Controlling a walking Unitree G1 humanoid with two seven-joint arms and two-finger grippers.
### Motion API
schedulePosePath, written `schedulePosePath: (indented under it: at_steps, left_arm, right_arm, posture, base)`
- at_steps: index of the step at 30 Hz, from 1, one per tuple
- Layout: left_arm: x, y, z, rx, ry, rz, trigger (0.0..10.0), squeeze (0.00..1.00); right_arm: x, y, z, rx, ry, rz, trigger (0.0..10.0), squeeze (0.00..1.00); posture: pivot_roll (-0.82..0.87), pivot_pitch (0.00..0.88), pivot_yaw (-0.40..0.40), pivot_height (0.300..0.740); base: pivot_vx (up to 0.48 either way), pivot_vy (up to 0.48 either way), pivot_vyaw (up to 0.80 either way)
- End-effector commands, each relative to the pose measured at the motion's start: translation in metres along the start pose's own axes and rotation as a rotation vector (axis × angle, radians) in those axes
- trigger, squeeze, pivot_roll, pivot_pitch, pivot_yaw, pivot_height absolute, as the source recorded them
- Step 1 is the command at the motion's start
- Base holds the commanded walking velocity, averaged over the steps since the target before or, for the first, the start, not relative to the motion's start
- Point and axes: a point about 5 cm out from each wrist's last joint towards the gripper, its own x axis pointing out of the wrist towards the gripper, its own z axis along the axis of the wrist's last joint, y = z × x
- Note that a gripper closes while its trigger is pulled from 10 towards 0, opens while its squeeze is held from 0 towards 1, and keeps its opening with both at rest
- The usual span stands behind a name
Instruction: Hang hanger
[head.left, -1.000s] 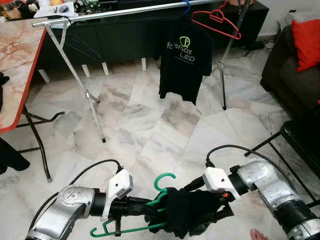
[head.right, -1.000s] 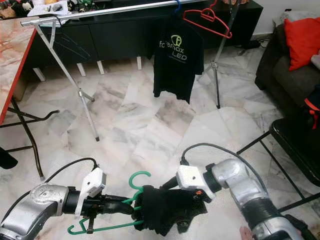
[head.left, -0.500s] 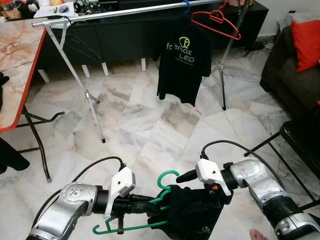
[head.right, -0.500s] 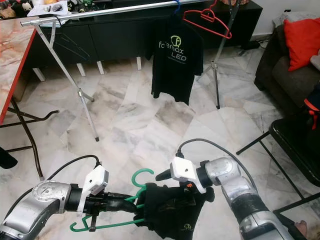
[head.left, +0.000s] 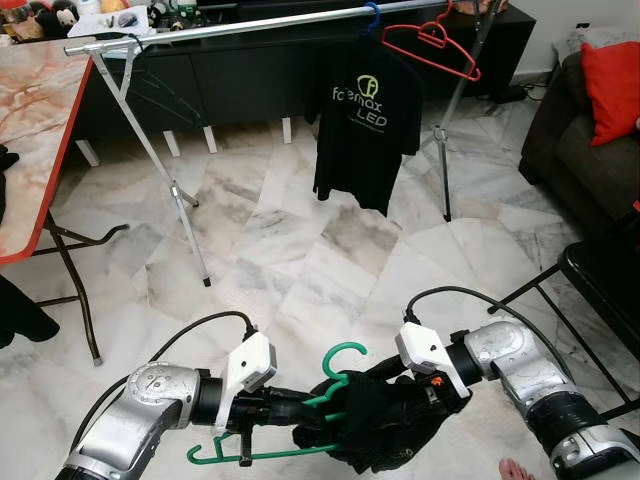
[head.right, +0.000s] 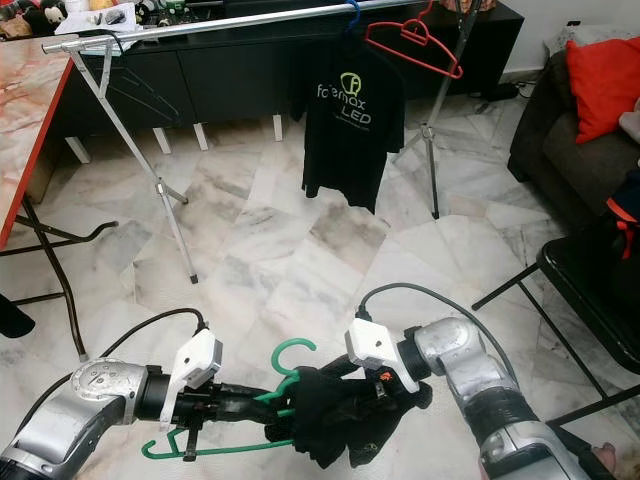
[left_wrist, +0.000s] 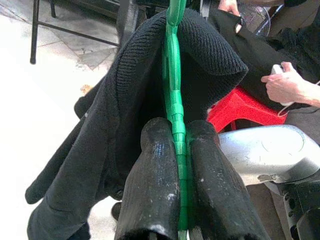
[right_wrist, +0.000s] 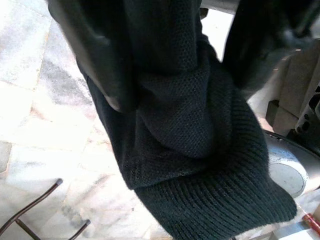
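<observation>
The green plastic hanger (head.left: 300, 420) hangs low over the marble floor (head.left: 290, 250), between the 2 arms, its hook (head.left: 342, 358) pointing up. A black knitted garment (head.left: 385, 425) is bunched over its right end. The left pincer (left_wrist: 175, 165) is clamped tight on the hanger's green bar, 2 fingers (left_wrist: 152, 185) pressed against either side. The right pincer (right_wrist: 175, 65) has its fingers apart, with a fold of the knit between them. Farther off stands a silver clothes rail (head.left: 250, 25) carrying a black printed T-shirt (head.left: 365, 125) and a red wire hanger (head.left: 432, 45), well apart from the arms.
</observation>
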Motion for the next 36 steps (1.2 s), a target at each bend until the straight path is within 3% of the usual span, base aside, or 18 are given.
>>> schedulePosePath:
  at_steps: [1, 22, 36]
  left_arm:
    - [0.0049, 0.0014, 0.0141, 0.051, -0.049, -0.028, 10.0, 0.0]
    - [0.0073, 0.0052, 0.0208, 0.067, -0.069, -0.025, 10.0, 0.0]
    - [0.0069, 0.0088, 0.0172, 0.058, 0.004, -0.026, 10.0, 0.0]
  right_arm:
    - [0.0056, 0.0039, -0.0059, 0.031, 0.001, 0.033, 0.0, 0.0]
    - [0.0078, 0.0061, -0.0101, 0.078, -0.013, 0.059, 0.0, 0.0]
    - [0.0073, 0.0086, -0.0141, 0.09, -0.01, 0.06, 0.0, 0.0]
  posture:
    - [0.01, 0.178, -0.013, 0.721]
    - [0.01, 0.181, -0.016, 0.721]
    - [0.01, 0.172, -0.018, 0.721]
  base:
    - [0.0, 0.0, 0.0]
    - [0.0, 0.0, 0.0]
    - [0.0, 0.0, 0.0]
